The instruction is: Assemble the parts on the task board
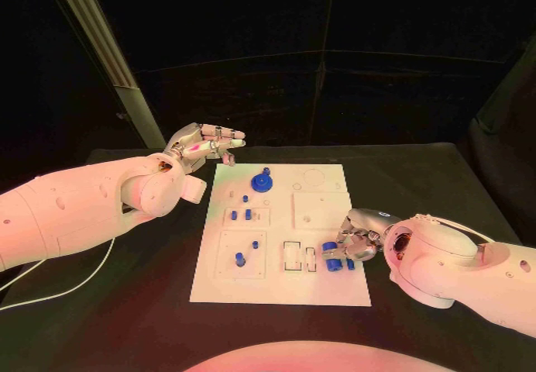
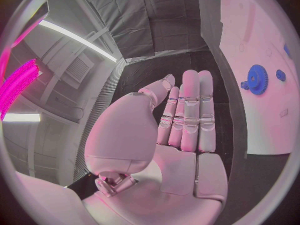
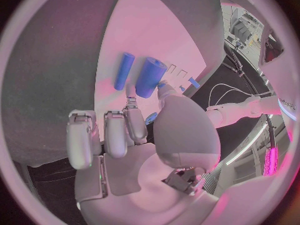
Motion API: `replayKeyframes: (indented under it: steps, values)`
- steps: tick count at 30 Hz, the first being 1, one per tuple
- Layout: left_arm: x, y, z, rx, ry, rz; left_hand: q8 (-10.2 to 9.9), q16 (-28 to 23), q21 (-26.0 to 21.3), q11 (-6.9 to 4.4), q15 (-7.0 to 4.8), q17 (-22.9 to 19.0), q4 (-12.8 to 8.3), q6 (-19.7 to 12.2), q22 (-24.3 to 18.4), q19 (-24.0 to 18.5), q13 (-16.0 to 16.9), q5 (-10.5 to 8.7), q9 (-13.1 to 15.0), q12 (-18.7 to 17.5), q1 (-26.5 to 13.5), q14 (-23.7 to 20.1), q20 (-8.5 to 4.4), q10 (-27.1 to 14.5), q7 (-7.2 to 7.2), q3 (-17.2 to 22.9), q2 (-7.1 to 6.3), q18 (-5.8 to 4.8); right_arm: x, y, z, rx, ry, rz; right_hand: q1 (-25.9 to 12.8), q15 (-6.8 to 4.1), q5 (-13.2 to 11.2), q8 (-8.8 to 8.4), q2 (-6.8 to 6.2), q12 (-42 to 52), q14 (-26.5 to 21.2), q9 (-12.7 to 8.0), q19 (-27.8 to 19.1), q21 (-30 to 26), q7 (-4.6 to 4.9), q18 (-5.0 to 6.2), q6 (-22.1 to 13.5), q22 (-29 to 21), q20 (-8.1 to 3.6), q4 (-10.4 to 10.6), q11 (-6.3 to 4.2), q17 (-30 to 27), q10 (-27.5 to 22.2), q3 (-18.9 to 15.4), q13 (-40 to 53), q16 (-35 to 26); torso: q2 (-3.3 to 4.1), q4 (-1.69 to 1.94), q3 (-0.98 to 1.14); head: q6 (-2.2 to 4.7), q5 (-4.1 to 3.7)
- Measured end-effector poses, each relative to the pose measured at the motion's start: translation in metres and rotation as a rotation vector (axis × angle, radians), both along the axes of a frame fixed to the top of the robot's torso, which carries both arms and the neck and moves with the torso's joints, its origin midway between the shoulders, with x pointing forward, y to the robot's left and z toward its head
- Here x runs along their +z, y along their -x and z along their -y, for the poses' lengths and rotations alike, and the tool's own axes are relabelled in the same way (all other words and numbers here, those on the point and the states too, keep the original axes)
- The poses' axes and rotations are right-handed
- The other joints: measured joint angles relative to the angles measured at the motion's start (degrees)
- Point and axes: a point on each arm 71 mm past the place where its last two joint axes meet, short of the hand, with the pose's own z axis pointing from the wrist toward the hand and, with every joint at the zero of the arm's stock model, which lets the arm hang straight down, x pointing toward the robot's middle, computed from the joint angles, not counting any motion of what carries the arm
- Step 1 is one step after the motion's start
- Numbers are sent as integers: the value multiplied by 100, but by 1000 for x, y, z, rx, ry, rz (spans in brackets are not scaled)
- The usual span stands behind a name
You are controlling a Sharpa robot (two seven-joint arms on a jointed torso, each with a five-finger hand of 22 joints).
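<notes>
On black tabletop point(image 1: 134, 310), white task board point(image 1: 318, 291) part-filled: blue gear point(image 1: 262, 183) and small blue pegs point(image 1: 240, 260) seated. Right robot hand point(image 1: 359, 236) at near-right slots, by thick blue cylinder point(image 3: 150, 76); contact and grasp unclear. Left robot hand point(image 1: 207, 145) released, off board. Several pieces probably left.

We cannot tell whether the right hand point(image 1: 359, 236) grips the thick blue cylinder point(image 3: 150, 77).

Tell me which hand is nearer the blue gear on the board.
Left. The left hand hovers just off the task board's far left corner, close to the blue gear; the right hand is at the board's near right side, farther away.
</notes>
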Motion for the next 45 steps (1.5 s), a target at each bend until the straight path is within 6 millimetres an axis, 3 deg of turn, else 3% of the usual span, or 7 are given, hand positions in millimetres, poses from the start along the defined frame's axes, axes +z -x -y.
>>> replayKeyframes:
  steps: [15,22,25,34,45]
  values:
    - [0,1,-2,1,-1,-2,0,0,0,0,0,-11,0,0,-13,0,1,0,0,0,-23,0,0,0,0,0,22,0,-4,-1,-8,18,8,9,371,1,11,28,98,123,1,237,0,0,8,0,52,-1,0,-50,-8,-1,8,50,106,66,-4,3,-5,-34,4]
    - [0,1,-3,2,-2,-3,0,0,0,0,0,-10,0,0,-13,0,1,0,1,0,-22,0,0,0,0,0,22,0,-4,5,-5,-1,-28,14,506,2,630,-4,217,156,1,382,0,0,-19,1,66,-1,0,-43,-7,-1,7,97,106,88,-10,2,-4,-24,13]
    - [0,1,-3,2,-2,-3,0,0,0,0,0,-10,0,0,-13,0,1,0,1,0,-22,0,0,0,0,0,22,0,-4,10,-2,-24,-62,7,519,2,786,-35,235,179,1,417,0,0,-27,0,58,-1,0,-42,-7,-1,6,126,106,110,-10,1,-4,-16,10]
    - [0,1,-2,0,-1,-4,0,0,-30,0,0,-10,-16,0,-13,15,1,0,1,0,-22,0,16,0,0,-16,22,0,2,19,-7,-77,-211,-40,496,2,938,-20,304,213,1,510,0,0,-46,0,77,-1,0,-43,-7,-2,6,127,105,109,-10,7,-4,-1,-8]
    - [0,1,-1,-3,-1,-6,0,0,-30,0,0,-10,-16,0,-12,15,1,0,1,0,-22,0,15,0,0,-16,22,0,2,20,-23,-87,-303,-83,433,2,979,-24,365,213,1,557,0,0,-47,1,78,-1,0,-43,-7,-2,6,125,105,108,-4,9,-9,-8,30]
